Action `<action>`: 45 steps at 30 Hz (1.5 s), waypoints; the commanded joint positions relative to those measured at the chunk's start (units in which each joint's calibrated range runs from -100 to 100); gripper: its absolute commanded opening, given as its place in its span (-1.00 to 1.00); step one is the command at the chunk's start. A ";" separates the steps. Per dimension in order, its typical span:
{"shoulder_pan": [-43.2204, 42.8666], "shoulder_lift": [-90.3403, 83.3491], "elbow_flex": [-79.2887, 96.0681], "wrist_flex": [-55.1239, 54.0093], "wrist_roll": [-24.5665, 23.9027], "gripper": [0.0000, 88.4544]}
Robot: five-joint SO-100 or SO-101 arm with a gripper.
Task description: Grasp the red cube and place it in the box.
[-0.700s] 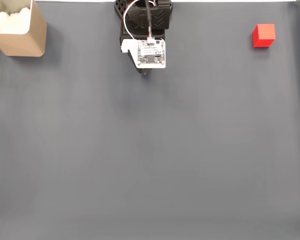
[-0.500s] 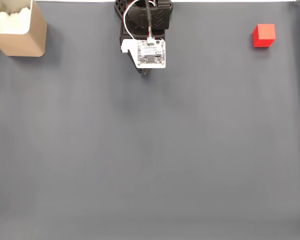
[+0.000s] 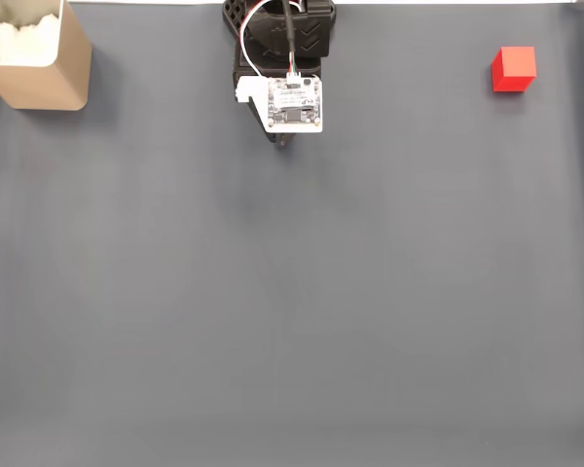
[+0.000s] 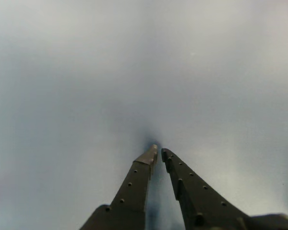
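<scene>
Claw (image 4: 158,152) is nearly closed and empty, parked near the bench's (image 3: 292,311) 12 o'clock edge in the fixed view. Red cube (image 3: 514,68) sits far off around 2 o'clock; box (image 3: 39,58) at 10 o'clock. Swing toward the cube, open wide before descending, and square the fingers to its flat faces.

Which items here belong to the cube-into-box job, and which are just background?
Job items:
red cube, on the mat, top right in the fixed view
box, top left, white lining
gripper, fingers nearly together, nothing between them

Background:
grey mat
white circuit board on the arm
</scene>
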 commanded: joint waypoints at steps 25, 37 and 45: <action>0.13 0.26 0.45 1.20 -0.29 -0.99; 0.27 0.26 0.45 1.20 -0.20 -0.99; -0.08 0.17 0.45 1.20 -0.15 -1.00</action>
